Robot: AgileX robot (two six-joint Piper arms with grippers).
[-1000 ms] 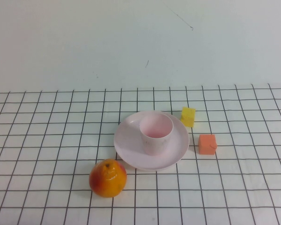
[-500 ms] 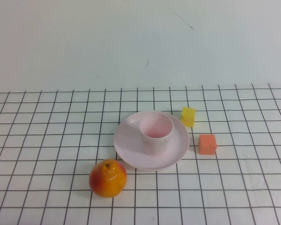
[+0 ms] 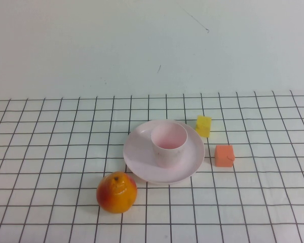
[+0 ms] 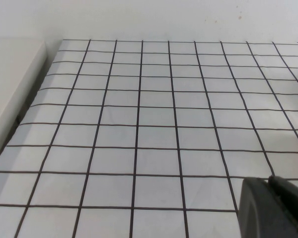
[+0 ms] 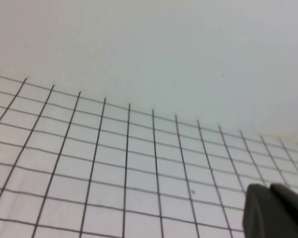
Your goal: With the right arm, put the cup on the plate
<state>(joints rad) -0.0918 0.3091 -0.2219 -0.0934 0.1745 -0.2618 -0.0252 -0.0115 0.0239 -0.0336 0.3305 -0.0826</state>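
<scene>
cups: 1 (image 3: 168,145), pale pink
plates: 1 (image 3: 142,162), pale pink
fruit: 1 (image 3: 116,192), orange-red
blocks: 2 – yellow block (image 3: 203,125), orange block (image 3: 224,156)
grippers: 2, wrist cams only – left gripper (image 4: 274,208), right gripper (image 5: 276,212), 1 dark tip each
tables: 1 (image 3: 50,152), grid cloth

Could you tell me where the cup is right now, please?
In the high view, the cup stands upright on the plate, mid-table, left of the orange block; neither tool is near it.
</scene>
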